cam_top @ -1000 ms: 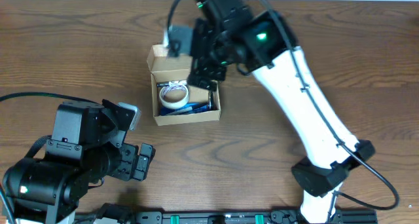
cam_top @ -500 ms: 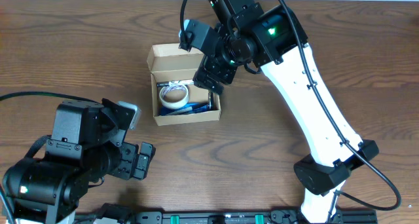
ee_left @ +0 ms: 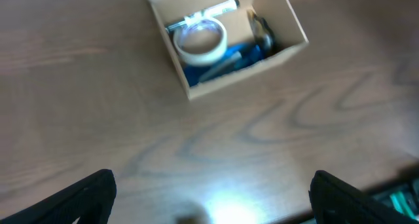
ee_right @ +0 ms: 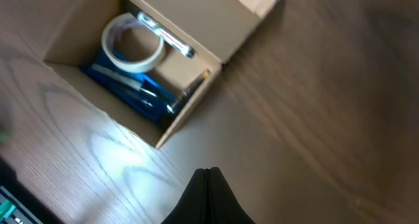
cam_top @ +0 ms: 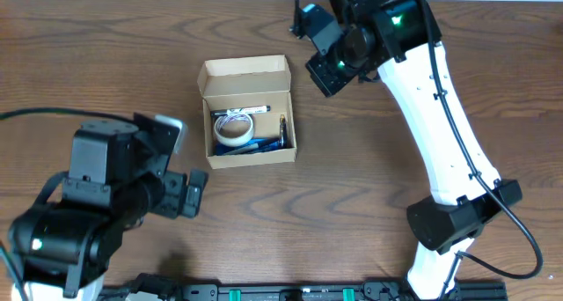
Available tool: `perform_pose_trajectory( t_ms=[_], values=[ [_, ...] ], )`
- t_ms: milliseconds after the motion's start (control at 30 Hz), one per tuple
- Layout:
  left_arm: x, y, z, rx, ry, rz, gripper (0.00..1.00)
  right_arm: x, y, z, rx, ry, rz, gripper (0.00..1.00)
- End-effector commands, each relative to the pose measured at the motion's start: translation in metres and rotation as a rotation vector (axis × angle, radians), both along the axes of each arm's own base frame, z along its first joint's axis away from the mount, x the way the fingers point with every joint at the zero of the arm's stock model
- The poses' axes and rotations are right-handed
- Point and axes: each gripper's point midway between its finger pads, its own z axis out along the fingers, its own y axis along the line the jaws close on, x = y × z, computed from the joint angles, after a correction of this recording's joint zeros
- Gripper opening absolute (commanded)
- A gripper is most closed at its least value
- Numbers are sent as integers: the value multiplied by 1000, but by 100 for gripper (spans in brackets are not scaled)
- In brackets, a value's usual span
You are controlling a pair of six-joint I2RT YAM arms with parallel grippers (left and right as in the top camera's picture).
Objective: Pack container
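The container (cam_top: 253, 157) is a small tan cardboard box left of the table's middle, with its flap lid (cam_top: 244, 72) standing open at the back. Inside lie a white tape roll (cam_top: 233, 127), a marker (cam_top: 239, 113) and blue pens (cam_top: 260, 145). My right gripper (cam_top: 327, 65) hangs up and to the right of the box, shut and empty. Its wrist view shows the closed fingertips (ee_right: 208, 173) over bare wood, the container (ee_right: 191, 109) to their upper left. My left gripper (cam_top: 189, 195) is open, below and left of the box. In the left wrist view the container (ee_left: 245, 70) lies well ahead of the left gripper (ee_left: 209, 204).
The brown wooden table (cam_top: 106, 63) spreads around the box on all sides. A black rail (cam_top: 290, 292) runs along the near edge. The right arm's white link (cam_top: 440, 134) slants across the right side down to its base (cam_top: 453, 222).
My right gripper has moved away from over the box, up and right in the overhead view, sunk a little lower, and shut with nothing in it. The left arm has shifted slightly.
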Motion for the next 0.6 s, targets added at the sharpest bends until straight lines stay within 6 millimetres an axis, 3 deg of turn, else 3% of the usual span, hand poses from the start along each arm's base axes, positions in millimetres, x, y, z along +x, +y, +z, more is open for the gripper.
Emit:
perform_pose_trajectory(
  t_ms=[0,133,200,333,467,567],
  values=[
    [23,16,-1,45,-9,103,95,6,-13,-14,0,49,-96,1],
    [54,27,-7,-20,6,175,100,18,-29,-32,13,80,-188,1],
    [72,33,-11,-83,14,200,89,21,-34,-40,39,106,-203,1],
    [105,51,-28,-178,54,239,80,25,-40,-54,116,161,-225,1],
    [134,69,-53,-218,123,287,57,33,-49,-71,146,189,-292,2],
    [161,73,-61,-268,149,281,28,41,-53,-84,161,190,-341,1]
  ],
)
